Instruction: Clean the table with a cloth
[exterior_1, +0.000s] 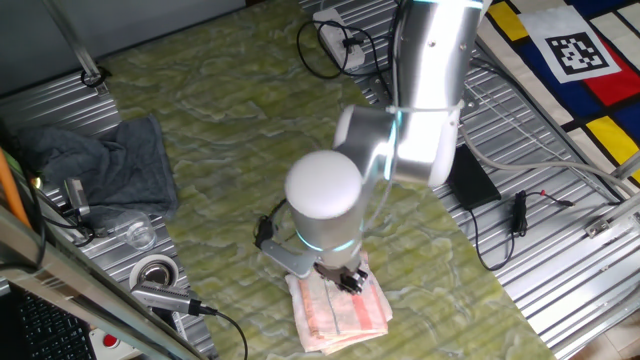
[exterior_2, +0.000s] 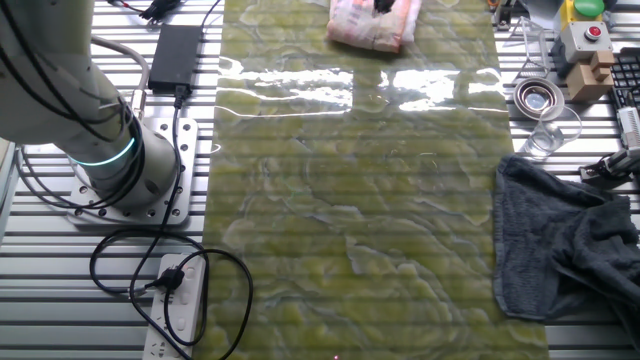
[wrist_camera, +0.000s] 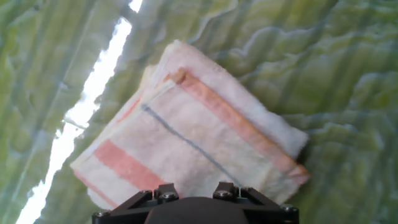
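The cloth (exterior_1: 338, 305) is a folded pale pink and white towel with orange-red stripes. It lies flat on the yellow-green marbled table (exterior_1: 240, 120) near its front edge. It also shows in the other fixed view (exterior_2: 372, 25) and lies in the middle of the hand view (wrist_camera: 186, 130). My gripper (exterior_1: 347, 279) hangs just over the cloth's far part, pointing down. In the hand view the gripper (wrist_camera: 196, 198) shows, with the fingers spread apart and nothing between them. The fingertips show at the bottom there.
A larger dark grey cloth (exterior_1: 110, 165) lies at the table's left edge, with a clear glass (exterior_1: 138, 233) and a metal cup (exterior_1: 155, 272) beside it. A black power brick (exterior_2: 174, 55), cables and a power strip (exterior_2: 180, 300) lie on the ribbed metal panels.
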